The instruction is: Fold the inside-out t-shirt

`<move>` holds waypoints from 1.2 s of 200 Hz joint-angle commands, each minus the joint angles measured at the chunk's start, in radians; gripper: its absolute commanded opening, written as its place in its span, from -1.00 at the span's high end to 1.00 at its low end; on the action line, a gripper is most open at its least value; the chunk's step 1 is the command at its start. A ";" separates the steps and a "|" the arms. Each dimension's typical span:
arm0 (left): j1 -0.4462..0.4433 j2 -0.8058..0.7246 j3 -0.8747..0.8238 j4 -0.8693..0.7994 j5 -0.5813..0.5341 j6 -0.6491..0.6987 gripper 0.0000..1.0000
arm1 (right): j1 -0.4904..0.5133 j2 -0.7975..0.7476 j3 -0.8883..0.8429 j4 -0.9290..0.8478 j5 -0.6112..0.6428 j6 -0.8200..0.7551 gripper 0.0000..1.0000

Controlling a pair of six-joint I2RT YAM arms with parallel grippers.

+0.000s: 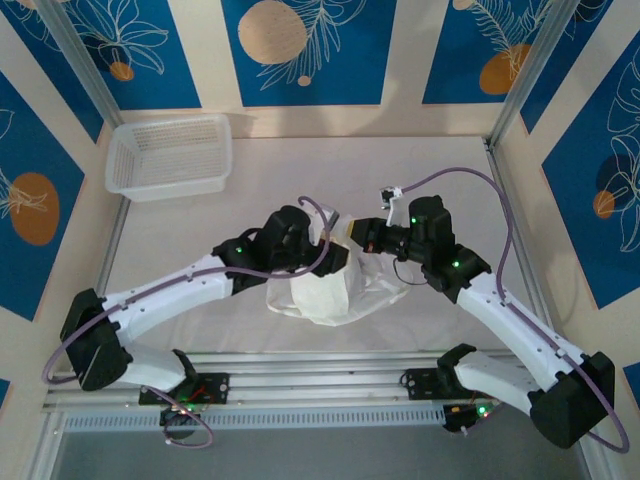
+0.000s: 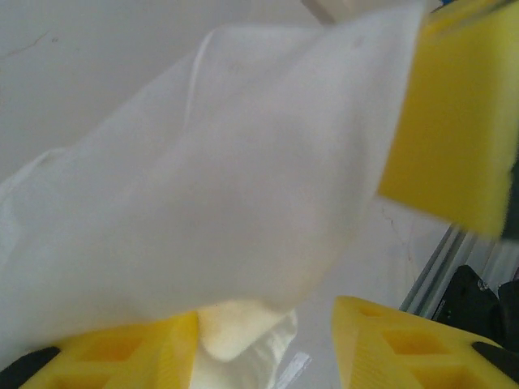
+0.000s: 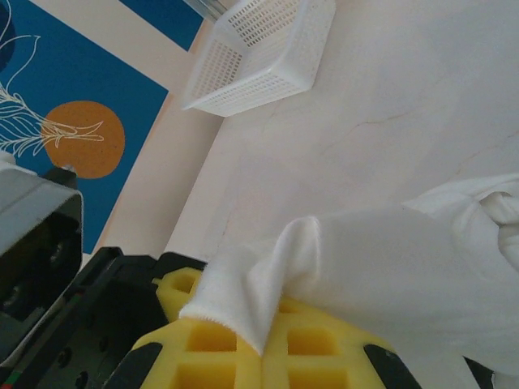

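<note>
Pale bench (image 1: 200, 200), blue walls: the t-shirt (image 1: 330, 290) sits bunched mid-bench, partly lifted. The right end effector (image 3: 259, 344) is closed on a hem edge. The left end effector (image 2: 266, 312) stands part open, cloth draped over one finger, ungripped. That single thin pinch may slip and drop the bundle. The shirt sags from the pinch toward the near edge, with no clear long axis.

Table: pale, matte tabletop (image 1: 420, 170)
Basket: white mesh basket (image 1: 170, 155) — far corner, well left of the left gripper (image 1: 335, 243)
</note>
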 commanded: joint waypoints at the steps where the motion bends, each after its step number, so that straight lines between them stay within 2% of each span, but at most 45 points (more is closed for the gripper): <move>1: 0.017 0.025 0.046 0.052 0.031 0.027 -0.01 | 0.006 -0.017 0.030 -0.007 -0.022 0.025 1.00; 25: 0.042 0.047 0.047 0.044 -0.003 0.020 -0.05 | 0.011 -0.011 0.032 -0.004 -0.029 0.032 1.00; 37: 0.064 0.052 0.038 0.047 0.003 0.012 0.02 | 0.013 -0.007 0.039 -0.009 -0.032 0.033 1.00; 49: 0.093 0.049 0.026 0.069 0.058 -0.008 0.26 | 0.011 -0.006 0.047 -0.022 -0.025 0.031 1.00; 62: 0.118 0.033 0.011 0.109 0.152 -0.041 0.67 | 0.007 0.002 0.055 -0.043 -0.005 0.025 1.00; 76: 0.143 0.008 0.003 0.177 0.308 -0.105 1.00 | -0.018 0.024 0.067 -0.086 0.013 0.008 1.00; 82: 0.156 -0.001 -0.010 0.250 0.403 -0.160 1.00 | -0.040 0.044 0.072 -0.113 0.023 0.000 1.00; 92: 0.185 -0.005 -0.047 0.437 0.571 -0.323 1.00 | -0.106 0.086 0.071 -0.149 0.022 -0.004 1.00; 100: 0.202 -0.009 -0.073 0.571 0.641 -0.458 1.00 | -0.162 0.128 0.067 -0.161 0.000 -0.014 1.00; 108: 0.216 -0.014 -0.078 0.609 0.668 -0.531 1.00 | -0.201 0.169 0.063 -0.164 -0.022 -0.044 1.00; 117: 0.226 -0.031 -0.067 0.555 0.661 -0.533 1.00 | -0.216 0.204 0.076 -0.192 -0.016 -0.078 0.93; 136: 0.235 -0.074 -0.048 0.426 0.614 -0.457 1.00 | -0.217 0.191 0.103 -0.236 -0.033 -0.101 0.62; 151: 0.237 -0.088 -0.048 0.393 0.596 -0.431 1.00 | -0.215 0.098 0.072 -0.214 -0.026 -0.077 0.42; 171: 0.243 -0.084 -0.050 0.356 0.572 -0.411 1.00 | -0.205 -0.080 -0.017 -0.174 0.019 -0.019 0.26; 186: 0.248 -0.075 -0.057 0.360 0.564 -0.411 1.00 | -0.167 -0.215 -0.120 -0.097 0.034 0.046 0.19; 202: 0.249 -0.057 -0.058 0.395 0.582 -0.435 1.00 | -0.100 -0.291 -0.207 -0.007 0.018 0.100 0.15; 220: 0.250 -0.044 -0.049 0.417 0.595 -0.456 1.00 | -0.027 -0.286 -0.235 0.048 0.035 0.127 0.10; 240: 0.250 -0.041 -0.039 0.425 0.594 -0.467 1.00 | -0.010 -0.200 -0.245 0.151 0.007 0.189 0.04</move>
